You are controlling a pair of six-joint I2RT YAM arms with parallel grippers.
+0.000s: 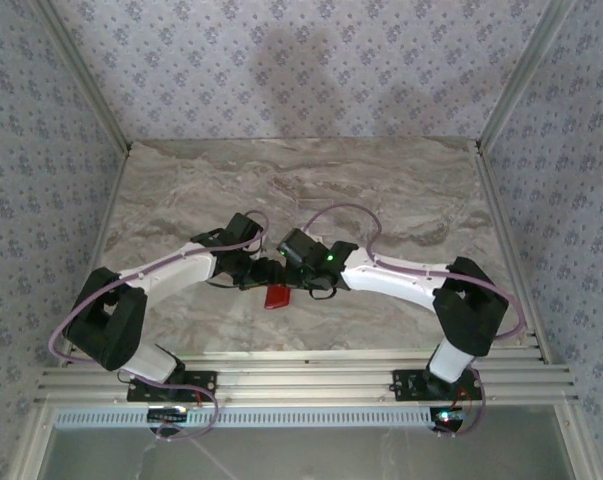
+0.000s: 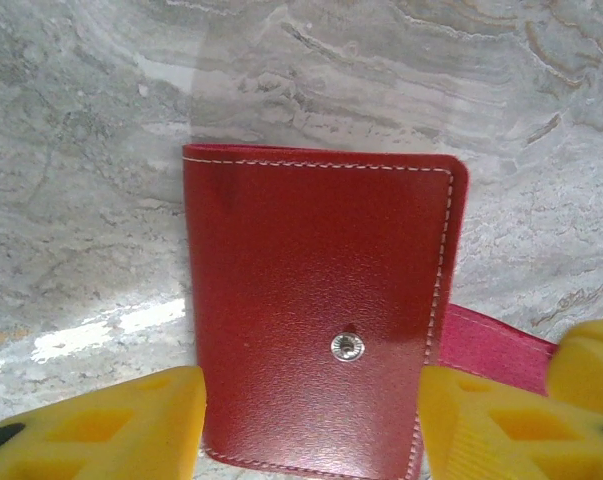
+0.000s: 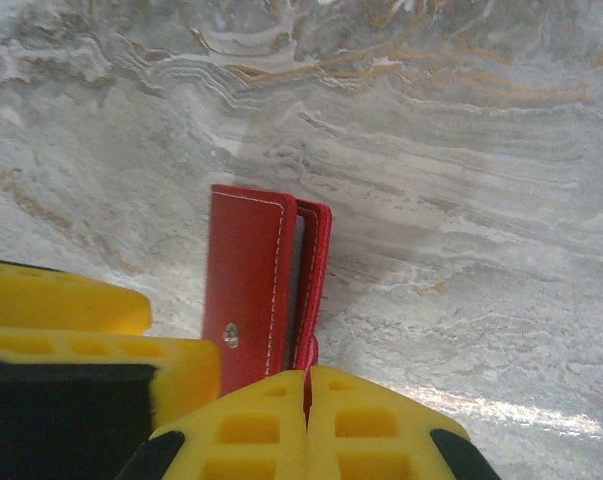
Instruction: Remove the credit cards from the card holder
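item: red holder (image 1: 278,297), one, broad face up, tilted, over a marble table (image 1: 411,200), centre of the top view toward 6 o'clock. leaves slightly parted; a grey sliver shows between them, card or window cannot be told. metal snap (image 2: 348,346) on the outer face, low and right of centre. left claw (image 2: 311,385): yellow fingers (image 2: 91,425) apart, one at the holder's 8 o'clock and one at its 4 o'clock, hard by its side edges; whether they press it cannot be told. right claw (image 3: 306,385): fingers together, pinched on the red tab (image 2: 491,345) that runs off the holder toward 4 o'clock. top view: the arms meet above the holder at its 12 o'clock.
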